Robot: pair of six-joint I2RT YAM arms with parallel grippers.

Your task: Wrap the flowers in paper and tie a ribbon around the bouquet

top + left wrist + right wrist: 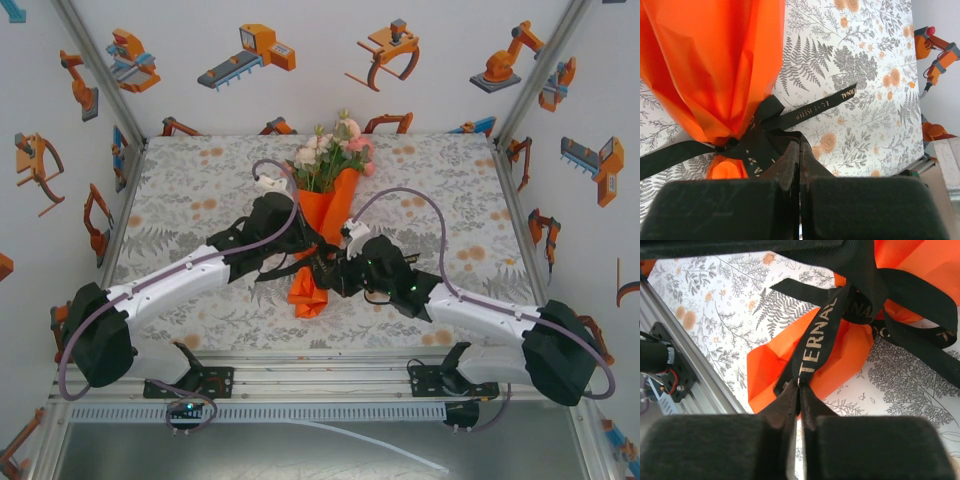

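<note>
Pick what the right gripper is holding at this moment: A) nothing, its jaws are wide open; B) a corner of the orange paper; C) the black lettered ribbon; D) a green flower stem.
C: the right wrist view shows the right gripper shut on the black ribbon, with the orange paper lying behind it.

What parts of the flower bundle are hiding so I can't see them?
- Top view: stems of the flowers, wrapped inside the paper.
- Top view: the knot, too small and covered by the arms.
- Right wrist view: full lettering on the ribbon, folded over above the right gripper.
- Left wrist view: the paper's wide end, cut off by the top edge.
</note>
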